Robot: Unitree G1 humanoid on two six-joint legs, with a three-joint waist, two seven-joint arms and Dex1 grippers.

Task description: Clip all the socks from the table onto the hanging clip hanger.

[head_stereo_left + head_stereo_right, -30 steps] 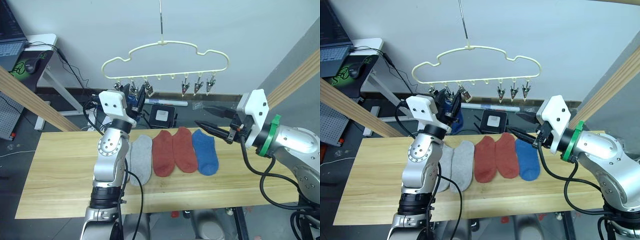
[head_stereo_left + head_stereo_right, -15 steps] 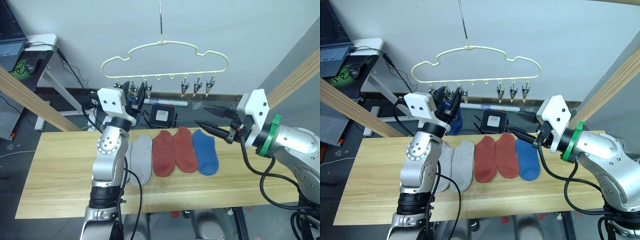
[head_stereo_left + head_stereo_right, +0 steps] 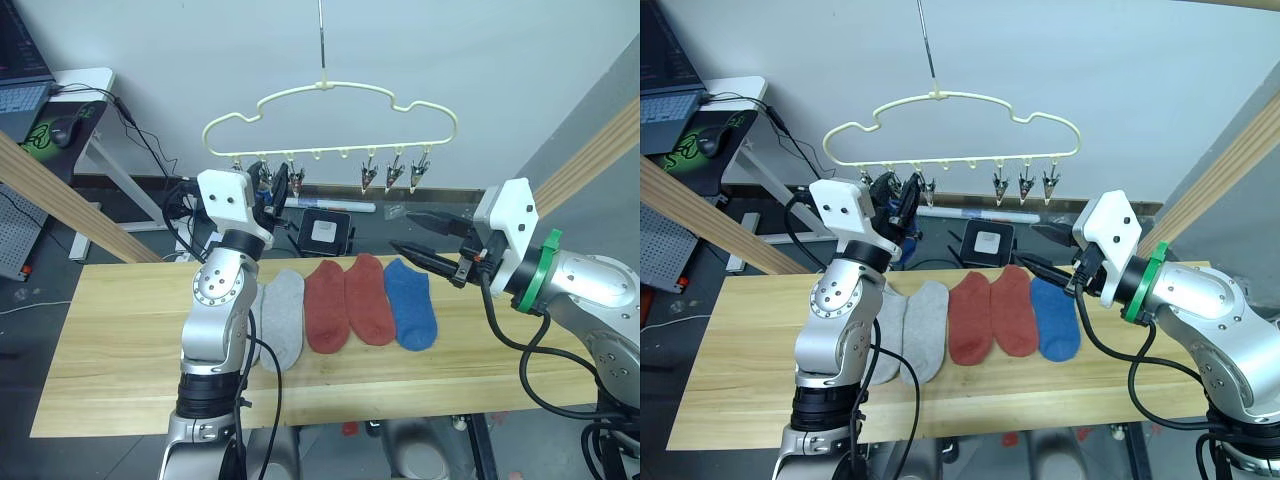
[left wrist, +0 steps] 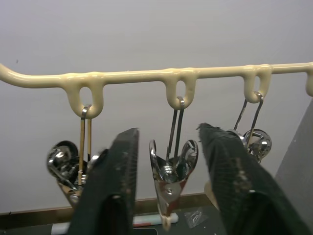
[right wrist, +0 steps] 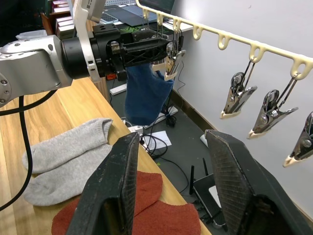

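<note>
The left pincer (image 4: 168,171) is raised to the clip hanger's (image 3: 330,88) bottom bar, its fingers (image 4: 120,181) apart on either side of one metal clip (image 4: 168,176). In the head views the pincer partly covers that clip, so how the clip's mouth stands is hard to make out there. In the right wrist view a blue sock (image 5: 144,93) hangs down just below the left pincer and the clip; whether the clip alone bites it or a finger also touches it cannot be told, since the sock's top edge is hidden behind the fingers.

The hanger is a thin pale-yellow cloud outline on a slim metal hook, its top cut off by the frame edge. Three clips (image 3: 396,170) towards the right end hang free.

On the worktop (image 3: 110,330) five socks lie side by side: two light grey socks (image 3: 915,330), the left one partly hidden by the left arm, then two rust red socks (image 3: 345,300), overlapping a little, then a second blue sock (image 3: 410,300) touching the right red one.

The right pincer (image 3: 420,235) hovers over the worktop's far edge just beyond that blue sock, fingers apart, holding nothing.
</note>
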